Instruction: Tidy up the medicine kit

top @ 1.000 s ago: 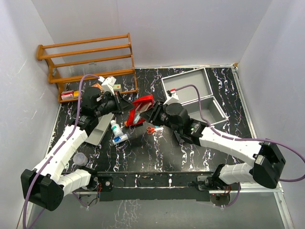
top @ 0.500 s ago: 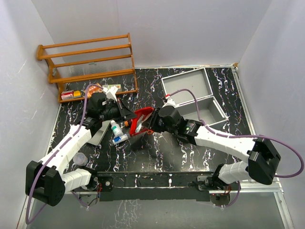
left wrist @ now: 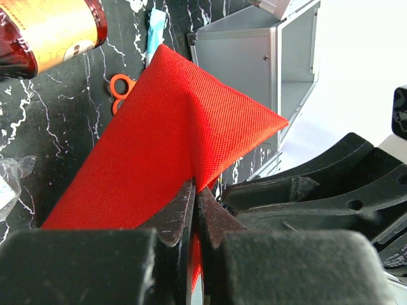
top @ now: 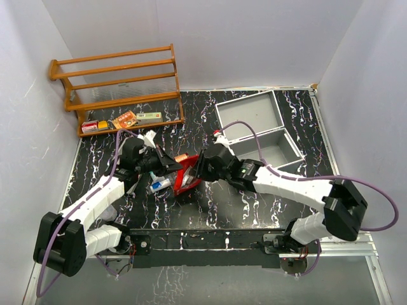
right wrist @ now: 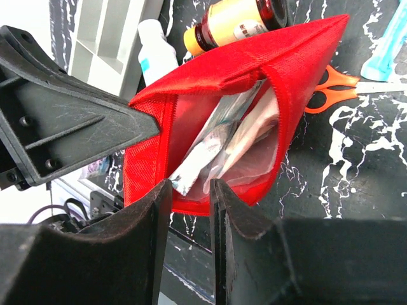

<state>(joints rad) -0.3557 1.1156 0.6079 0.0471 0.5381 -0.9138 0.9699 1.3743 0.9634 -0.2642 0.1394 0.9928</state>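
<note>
A red fabric pouch (top: 187, 178) hangs just above the table between my two arms, left of the open medicine kit (top: 275, 150), a silver-grey metal case with its lid (top: 248, 108) thrown back. My left gripper (left wrist: 196, 192) is shut on a fold of the pouch's cloth (left wrist: 146, 136). In the right wrist view the pouch's mouth (right wrist: 191, 82) gapes, with foil and clear packets (right wrist: 222, 140) inside. My right gripper (right wrist: 189, 189) is open just below that mouth, and a packet's corner reaches its fingertips.
An amber bottle (right wrist: 235, 22), a white bottle (right wrist: 154, 56), orange scissors (right wrist: 331, 86) and a teal tube (right wrist: 388, 44) lie around the pouch. A grey divided tray (right wrist: 102, 38) lies beside them. A wooden rack (top: 121, 82) with small boxes (top: 125, 119) stands at the back left.
Both grippers and the red pouch moved toward the near edge. The left arm drew away from the rack, uncovering the boxes on its bottom shelf.
</note>
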